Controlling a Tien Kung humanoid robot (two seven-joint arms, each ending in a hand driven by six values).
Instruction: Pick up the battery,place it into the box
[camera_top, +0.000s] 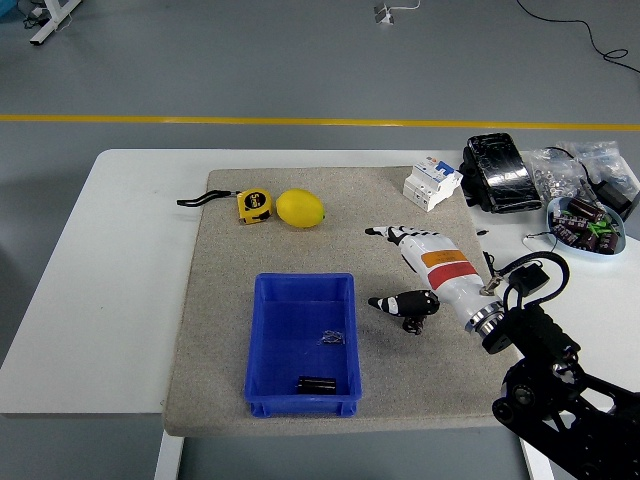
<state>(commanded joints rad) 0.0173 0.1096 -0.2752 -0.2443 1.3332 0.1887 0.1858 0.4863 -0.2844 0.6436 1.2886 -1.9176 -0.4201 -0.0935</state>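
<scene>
Head view: my right hand (420, 270) hangs empty over the grey mat (400, 215), right of centre in the frame, fingers stretched out and thumb spread wide, beside the blue box (262, 340). The battery (317, 383) lies inside the box near its front wall, low in the frame. A lemon (299, 208) and tape measure (254, 205) sit upper left on the bench (120, 260).

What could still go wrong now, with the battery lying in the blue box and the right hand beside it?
The white robot hand hangs open just right of the blue plastic box; a careless swing could catch the rim and shift it, jolting the dark battery lying near the front wall. Going far right, the arm might brush the white circuit breaker or the small black adapter with its cable.
</scene>
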